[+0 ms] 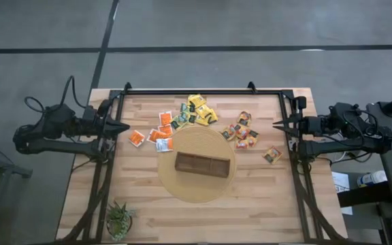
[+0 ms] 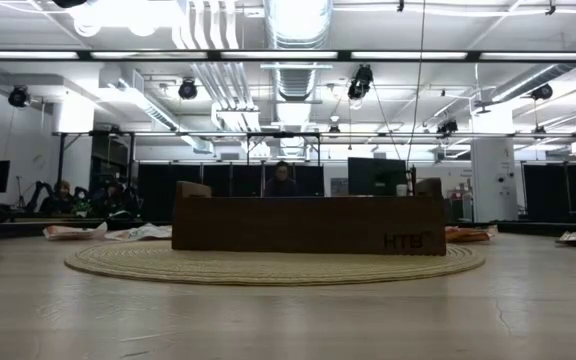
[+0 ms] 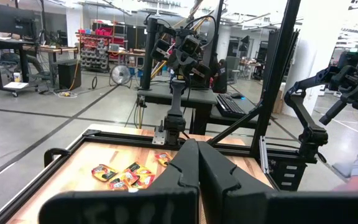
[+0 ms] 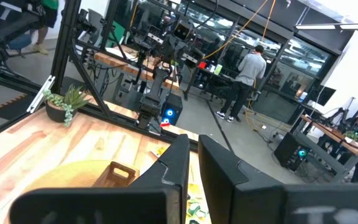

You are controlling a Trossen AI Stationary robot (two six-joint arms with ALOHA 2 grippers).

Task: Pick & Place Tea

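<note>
Both end effectors closed, empty: left (image 1: 125, 126), right (image 1: 276, 124); box (image 2: 308, 223) hides tea (image 1: 197, 111) low.

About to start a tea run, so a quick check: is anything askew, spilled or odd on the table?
Nothing looks damaged. The tea sachets lie scattered in loose, overlapping heaps behind the box, none inside it. One sachet sits apart toward the right edge.

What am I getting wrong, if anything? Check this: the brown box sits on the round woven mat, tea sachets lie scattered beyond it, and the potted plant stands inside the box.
One thing is wrong: the potted plant is not inside the brown box. The high view shows it standing on the table near a corner, well away from the box. The rest holds: the box sits on the round woven mat, and tea sachets lie scattered beyond it.
</note>
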